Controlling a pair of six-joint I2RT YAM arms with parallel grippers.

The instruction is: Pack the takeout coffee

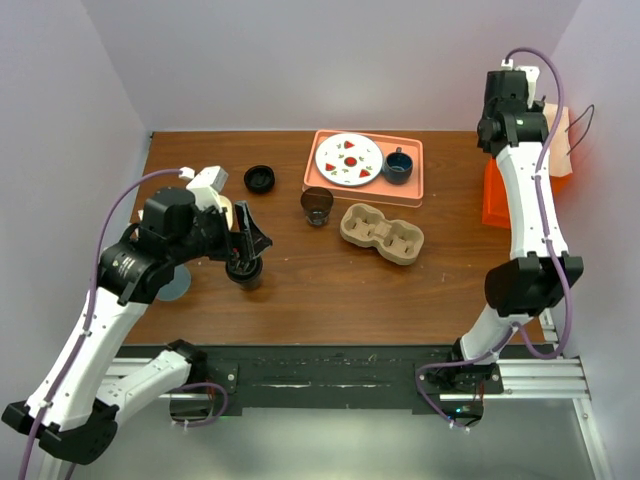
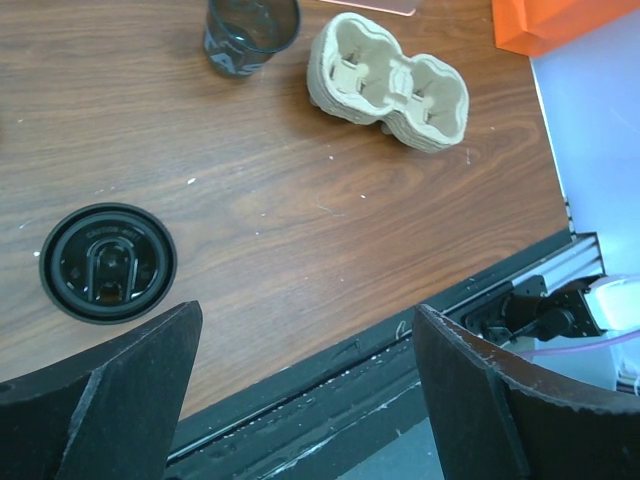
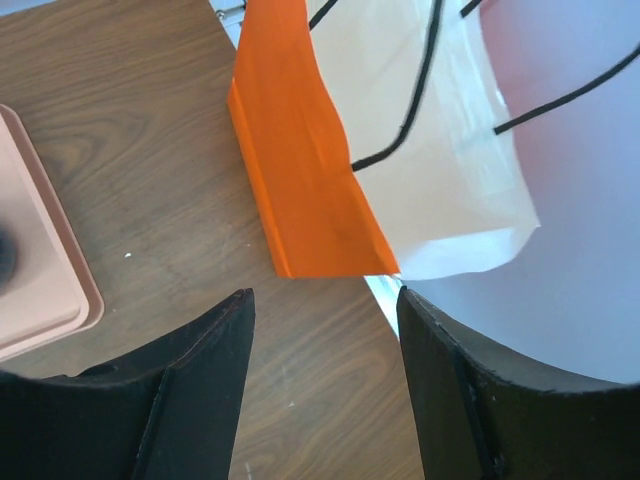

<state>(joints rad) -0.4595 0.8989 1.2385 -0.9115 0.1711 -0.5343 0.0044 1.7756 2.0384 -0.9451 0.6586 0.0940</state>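
The takeout coffee (image 1: 244,271) is a small dark cup with a round black lid, standing on the wooden table at the left front. My left gripper (image 1: 248,250) hovers right over it, open and empty. In the left wrist view the lid (image 2: 108,262) lies left of the left finger (image 2: 120,400), outside the gap, and the gripper (image 2: 305,390) has nothing between its fingers. My right gripper (image 1: 503,125) is raised at the far right, open and empty. In its wrist view (image 3: 325,390) it is above the table beside the orange bag (image 3: 300,170).
A lidless dark cup (image 1: 317,206) and a cardboard two-cup carrier (image 1: 382,233) stand mid-table. A flat black disc (image 1: 260,179) lies behind the left gripper. A pink tray (image 1: 412,190) holds a plate and a blue mug (image 1: 397,166). The orange bag (image 1: 495,195) stands at the right edge.
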